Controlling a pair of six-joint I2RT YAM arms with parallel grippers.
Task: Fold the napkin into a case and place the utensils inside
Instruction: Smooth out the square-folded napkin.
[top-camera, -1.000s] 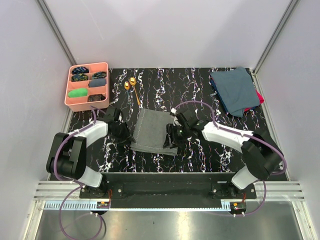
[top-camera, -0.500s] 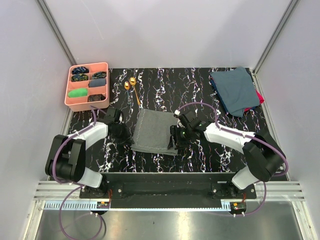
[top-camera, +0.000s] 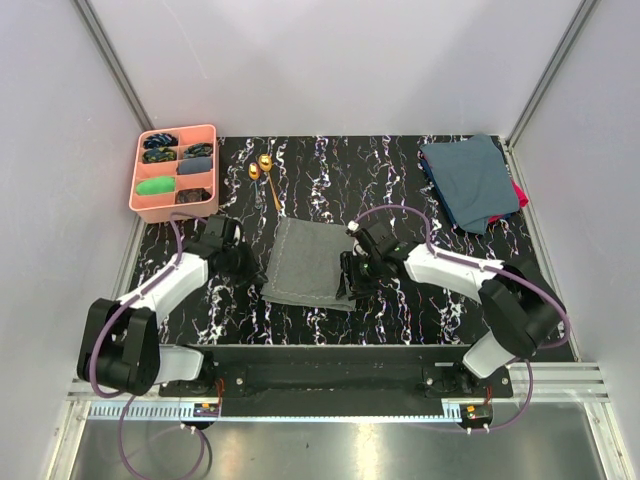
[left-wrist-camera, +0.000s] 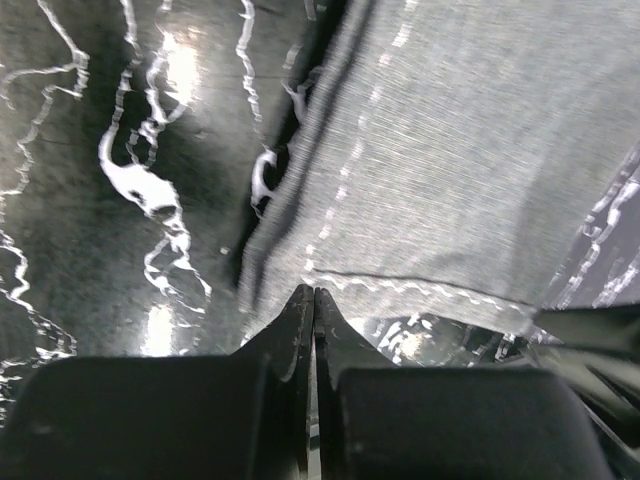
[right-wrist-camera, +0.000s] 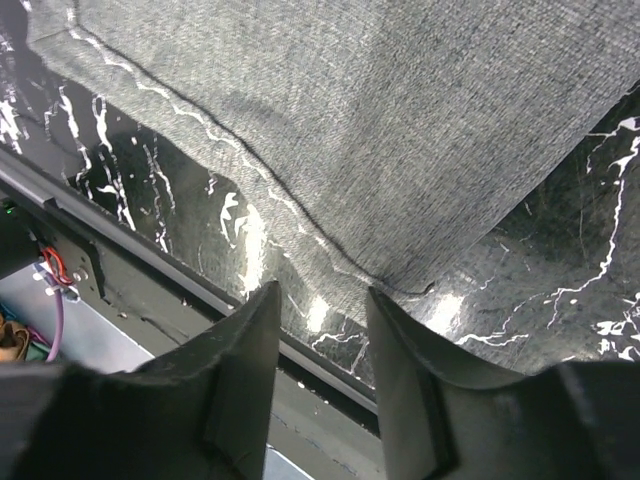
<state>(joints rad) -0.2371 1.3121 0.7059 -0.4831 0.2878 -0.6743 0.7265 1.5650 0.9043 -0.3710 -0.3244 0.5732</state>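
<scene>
The grey napkin (top-camera: 308, 262) lies folded into a flat rectangle on the black marbled table. My left gripper (top-camera: 250, 268) sits at its left edge. In the left wrist view the jaws stand shut, tips (left-wrist-camera: 313, 292) at the napkin's (left-wrist-camera: 460, 170) hemmed corner; nothing shows between them. My right gripper (top-camera: 351, 283) is at the napkin's near right corner. In the right wrist view it (right-wrist-camera: 320, 300) is open, and the napkin's (right-wrist-camera: 400, 110) layered corner lies just beyond its fingertips. The two gold utensils (top-camera: 263, 167) lie apart at the back, left of centre.
A pink compartment tray (top-camera: 204, 131) with small items stands at the back left. Dark teal cloths (top-camera: 470, 180) lie stacked over something red at the back right. The table's front edge and rail (right-wrist-camera: 110, 240) run close under my right gripper.
My left arm's elbow has swung outward to the left while its gripper stays at the napkin's left edge. My right gripper has shifted slightly right. The napkin has not visibly moved.
</scene>
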